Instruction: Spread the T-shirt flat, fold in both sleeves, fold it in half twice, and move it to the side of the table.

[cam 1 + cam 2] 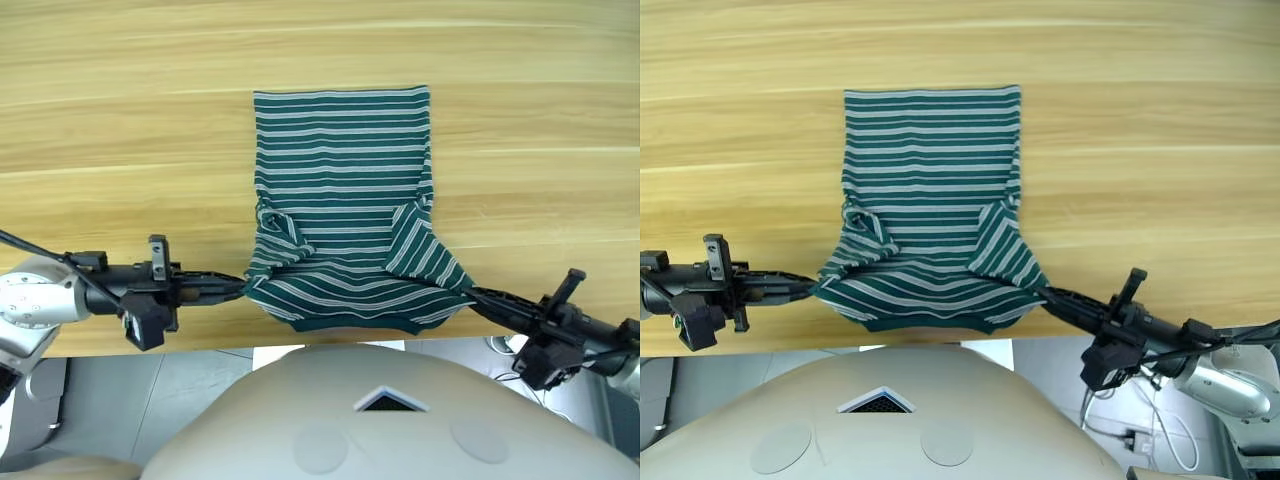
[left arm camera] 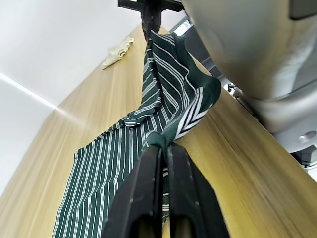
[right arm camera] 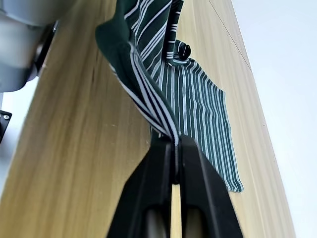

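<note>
Striped T-shirt (image 1: 345,190) lies sleeves-in on the wooden table (image 1: 120,130); left gripper (image 1: 243,287) and right gripper (image 1: 470,292) each pinch a near corner, lifted, seemingly for the first half-fold.

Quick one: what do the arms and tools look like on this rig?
Left tool and right tool: slim black paired fingers tapering to a point, on boxy black mounts with small upright brackets. Behind them, rounded silver-grey wrist housings. A thin black cable runs along the left arm.
</note>
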